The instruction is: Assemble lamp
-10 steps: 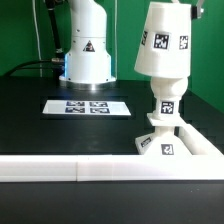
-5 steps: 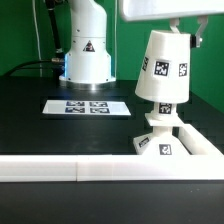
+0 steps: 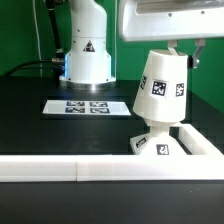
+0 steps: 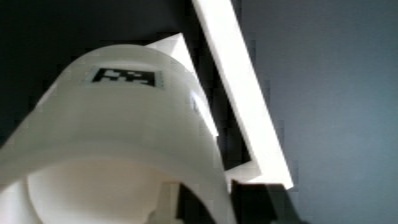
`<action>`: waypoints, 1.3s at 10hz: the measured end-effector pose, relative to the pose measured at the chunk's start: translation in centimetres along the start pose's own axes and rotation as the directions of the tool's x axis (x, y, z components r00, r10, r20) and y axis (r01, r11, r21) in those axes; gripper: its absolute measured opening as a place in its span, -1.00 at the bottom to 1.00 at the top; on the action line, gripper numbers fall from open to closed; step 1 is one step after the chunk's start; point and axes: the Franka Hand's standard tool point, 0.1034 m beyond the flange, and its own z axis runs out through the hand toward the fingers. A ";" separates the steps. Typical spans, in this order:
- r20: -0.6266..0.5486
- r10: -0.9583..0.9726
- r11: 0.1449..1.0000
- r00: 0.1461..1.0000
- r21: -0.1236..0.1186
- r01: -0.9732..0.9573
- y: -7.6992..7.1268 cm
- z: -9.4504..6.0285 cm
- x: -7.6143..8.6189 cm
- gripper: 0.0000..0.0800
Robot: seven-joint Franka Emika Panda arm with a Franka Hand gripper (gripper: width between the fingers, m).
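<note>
Lowering the shade over the bulb onto the base, my gripper clasps its top; next I must seat it squarely.

Matt white plastic on the shade, smooth and unshiny, with black-and-white printed tags flat against it; same chalky finish close up in the wrist view. Matching matt white plastic on the base. Smooth white rails, square-edged, faintly satin. Thin white marker board, looking like paper or card, printed in black. Dull black table top, slightly grainy. Glossy white casing on the robot's pedestal.
</note>
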 end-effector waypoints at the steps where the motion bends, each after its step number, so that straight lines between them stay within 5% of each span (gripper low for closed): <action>1: 0.001 -0.004 1.000 1.000 -0.001 0.004 0.2 0.0 0.1 -0.89; 2: 0.002 -0.002 1.000 1.000 -0.001 0.002 0.6 -0.1 0.3 -0.62; 3: 0.002 -0.027 1.000 1.000 -0.001 0.027 1.1 -0.3 0.5 -0.62; 6: 0.026 -0.045 0.999 0.999 -0.008 0.045 2.5 -1.3 0.6 0.43; 7: 0.041 -0.051 0.999 0.998 -0.015 0.051 2.5 -1.6 0.5 0.43; 8: 0.056 -0.066 0.997 0.996 -0.032 0.068 2.5 -1.9 0.3 0.69; 10: 0.088 -0.073 0.995 0.993 -0.064 0.078 1.9 -2.2 -0.1 0.73; 13: 0.103 -0.079 0.991 0.992 -0.096 0.089 0.2 -0.7 -1.4 0.75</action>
